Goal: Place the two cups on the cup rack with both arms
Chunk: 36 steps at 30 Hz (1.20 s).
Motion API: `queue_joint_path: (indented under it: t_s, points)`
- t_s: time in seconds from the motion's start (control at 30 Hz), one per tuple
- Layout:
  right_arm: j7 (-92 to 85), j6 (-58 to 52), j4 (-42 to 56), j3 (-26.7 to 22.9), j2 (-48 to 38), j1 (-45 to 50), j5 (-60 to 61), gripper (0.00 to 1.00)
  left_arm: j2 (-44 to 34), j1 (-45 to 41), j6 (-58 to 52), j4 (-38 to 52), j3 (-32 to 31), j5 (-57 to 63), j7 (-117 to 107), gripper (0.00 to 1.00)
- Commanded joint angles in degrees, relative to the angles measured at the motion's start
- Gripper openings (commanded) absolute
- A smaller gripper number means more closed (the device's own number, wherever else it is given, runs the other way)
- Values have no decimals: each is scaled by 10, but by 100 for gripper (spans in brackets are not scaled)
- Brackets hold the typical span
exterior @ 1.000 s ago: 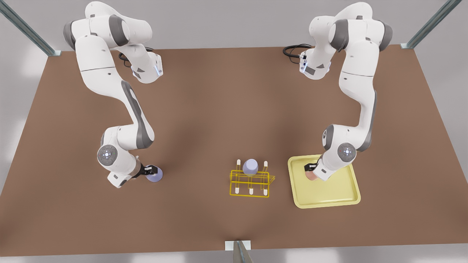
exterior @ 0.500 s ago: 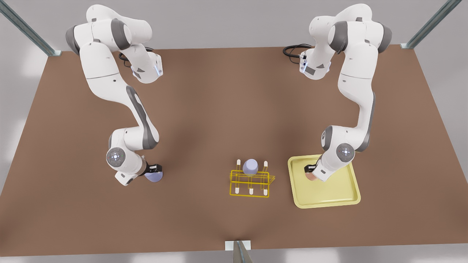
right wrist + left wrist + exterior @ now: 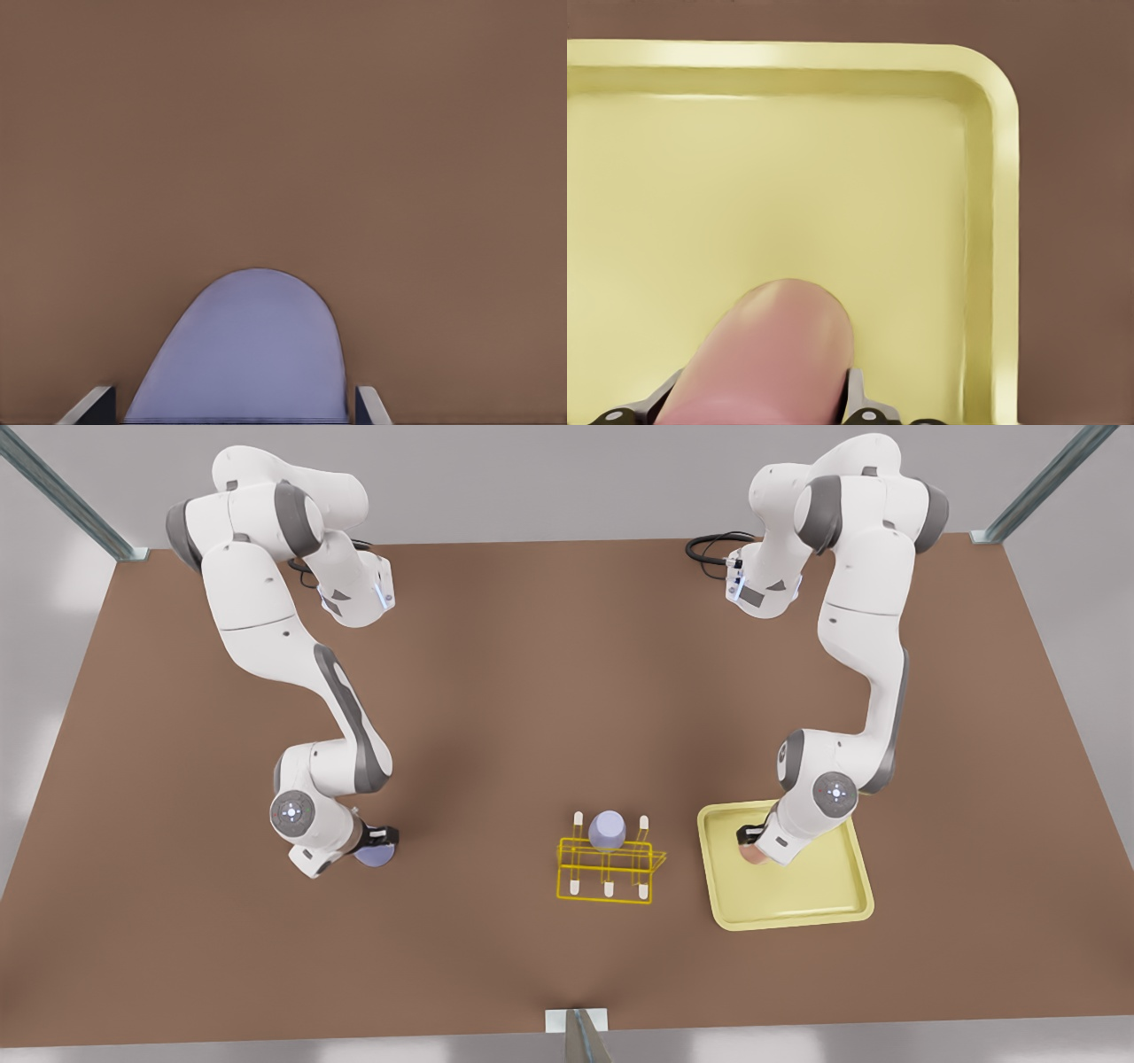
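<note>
Left gripper [image 3: 749, 841] is clamped on the pale pink tumbler cup [image 3: 766, 354] over the flat pale-yellow square tray [image 3: 802, 908], front view's right. Right gripper [image 3: 379, 841] stands open around the lavender tumbler cup [image 3: 244, 350], front view's left, on the brown table [image 3: 496, 691]. Between them stands the bright-yellow wire cup rack [image 3: 607, 864], another lavender cup [image 3: 607, 830] already on a far peg. Risk: smooth cups could slip or miss the thin pegs. Wrist views show fingers flanking each cup; front view hides that.

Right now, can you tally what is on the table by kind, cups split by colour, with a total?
Lavender cups: 2, one on the cup rack, one between the right claw's open fingers on the bare table (lavender cup).
Pink cups: 1, pink cup in the left claw over the tray.
Cup racks: 1, cup rack.
Trays: 1, tray.
Total: 5.
</note>
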Motion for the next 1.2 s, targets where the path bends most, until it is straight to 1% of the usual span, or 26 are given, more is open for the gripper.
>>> queue_joint_path:
  t_s: [0.0, 0.1, 0.13, 0.17, 0.3, 0.33, 0.4, 0.43, 0.5, 0.53, 0.6, 0.7, 0.77, 0.83, 0.87, 1.17]
  points:
    - [3, 0, -5, 0, -4, 0, 1, 100, -4, 0, -1, 0, 0, 0, -5, 85]
    - [3, -2, -6, 0, -5, 0, 1, 100, -1, 0, -8, 2, -11, -1, -6, 85]
    - [3, -2, -6, 0, -5, 0, 1, 100, -8, -1, -36, 7, -12, -1, -6, 85]
    - [3, -1, -6, 0, -5, 0, 1, 100, -18, -1, -70, 22, -12, -3, -7, 85]
    - [3, 0, -6, 0, -5, -1, 1, 100, -17, 4, -130, 130, -12, -1, -14, 86]
    - [3, 0, -5, 0, -5, -2, 1, 98, -17, 3, -129, 144, -12, -1, -15, 86]
    - [4, -1, -4, 0, -5, -2, 1, 89, -14, -1, -129, 199, -13, -3, -28, 86]
    - [3, -1, -3, 0, -4, -2, 1, 84, -4, -1, -129, 229, -18, -3, -45, 86]
    - [3, 0, 3, 0, -1, -3, 1, 83, 54, -2, -129, 329, -27, -5, -48, 86]
    - [3, 0, 3, 0, -1, -4, 1, 83, 64, -3, -125, 339, -34, -5, -58, 86]
    - [3, 0, 6, 0, -2, -5, 1, 83, 99, -5, -124, 380, -72, -5, -104, 86]
    - [4, 0, 9, 1, -5, -4, 1, 84, 99, -8, -126, 401, -97, -5, -142, 86]
    - [4, 0, 11, 1, -5, -1, 0, 84, 99, -21, -132, 401, -98, -29, -148, 86]
    - [4, 1, 13, 1, 1, -1, 0, 84, 99, -33, -160, 401, -98, -30, -147, 86]
    - [4, 1, 14, 1, 2, -1, 1, 84, 100, -33, -159, 401, -102, -52, -147, 86]
    - [4, 1, 15, 1, 7, -2, 0, 85, 127, -63, -147, 421, -105, -53, -158, 86]
